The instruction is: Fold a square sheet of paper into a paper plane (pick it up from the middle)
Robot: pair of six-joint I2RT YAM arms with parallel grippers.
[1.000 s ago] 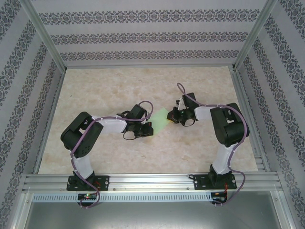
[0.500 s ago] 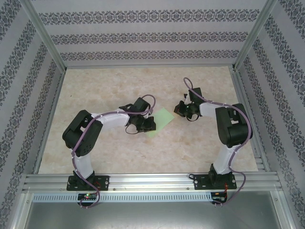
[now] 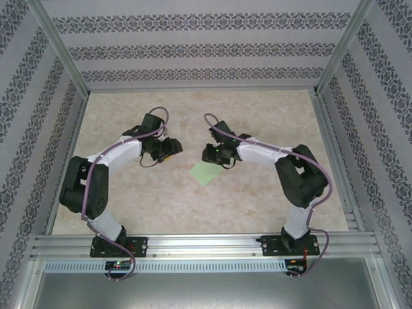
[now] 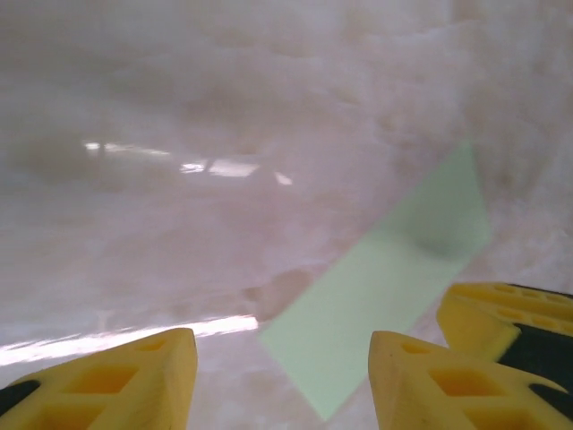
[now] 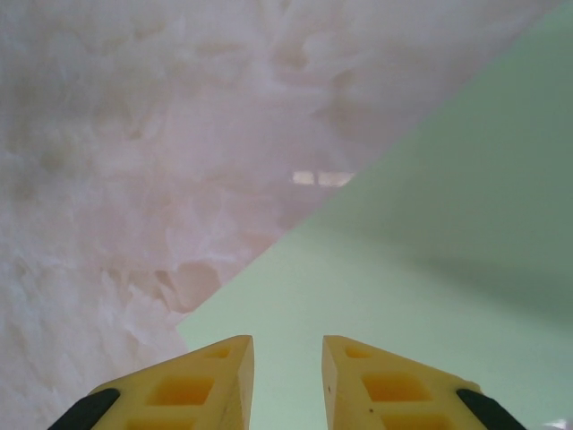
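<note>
The square sheet of paper [image 3: 206, 173] is pale green and lies flat on the marble table, turned like a diamond. My right gripper [image 3: 210, 154] hovers at its far corner; in the right wrist view its yellow fingers [image 5: 208, 381] stand a narrow gap apart over the sheet [image 5: 430, 269], my right gripper [image 5: 287, 345] holding nothing. My left gripper [image 3: 170, 149] is off to the left of the sheet, wide open and empty [image 4: 282, 354]; the left wrist view shows the sheet [image 4: 385, 278] ahead on the right. The paper plane is not folded yet.
A yellow finger of the right gripper [image 4: 506, 318] pokes into the left wrist view at the right edge. Patterned walls and metal posts [image 3: 61, 48] enclose the table [image 3: 161, 199]. An aluminium rail [image 3: 206, 243] carries both arm bases at the near edge.
The left arm swung forward and to the left, away from the sheet. The right gripper moved left to the sheet's far corner. The sheet now lies free on the table.
</note>
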